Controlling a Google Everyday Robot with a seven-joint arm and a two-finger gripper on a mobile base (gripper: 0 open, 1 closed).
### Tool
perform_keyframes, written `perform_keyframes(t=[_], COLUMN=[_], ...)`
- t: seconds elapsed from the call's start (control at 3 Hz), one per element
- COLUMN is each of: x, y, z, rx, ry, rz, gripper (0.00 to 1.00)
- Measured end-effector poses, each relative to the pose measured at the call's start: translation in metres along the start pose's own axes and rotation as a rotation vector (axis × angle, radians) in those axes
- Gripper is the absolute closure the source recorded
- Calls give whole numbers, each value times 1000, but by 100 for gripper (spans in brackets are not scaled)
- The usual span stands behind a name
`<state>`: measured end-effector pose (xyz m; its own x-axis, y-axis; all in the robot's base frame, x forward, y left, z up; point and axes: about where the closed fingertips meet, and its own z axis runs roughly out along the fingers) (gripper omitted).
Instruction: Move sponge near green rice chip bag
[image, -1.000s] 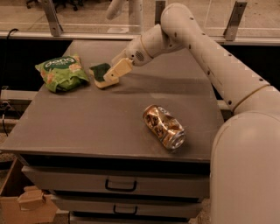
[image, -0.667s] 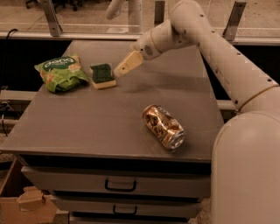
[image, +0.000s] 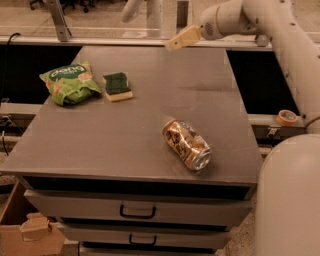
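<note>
The sponge (image: 118, 86), dark green on top over pale yellow foam, lies flat on the grey table top (image: 150, 125) at the back left. The green rice chip bag (image: 70, 82) lies just to its left, a small gap between them. My gripper (image: 178, 40) is up in the air over the far middle of the table, well to the right of and above the sponge, holding nothing.
A gold-brown drink can (image: 186, 144) lies on its side at the front right of the table. Drawers (image: 137, 212) sit under the table top. A roll of tape (image: 287, 117) rests on a ledge at the right. A cardboard box (image: 30, 235) stands on the floor at lower left.
My gripper let go of the sponge beside the bag and has risen up and to the right, away from it. The sponge now rests flat on the table.
</note>
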<state>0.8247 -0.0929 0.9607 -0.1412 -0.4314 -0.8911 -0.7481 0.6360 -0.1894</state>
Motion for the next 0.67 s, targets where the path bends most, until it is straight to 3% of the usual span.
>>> perform_keyframes(t=[0.33, 0.67], x=[-21, -25], y=[-64, -68], z=[-58, -58], rx=[203, 222], ry=[-82, -101], rz=[9, 9], gripper=[0, 0])
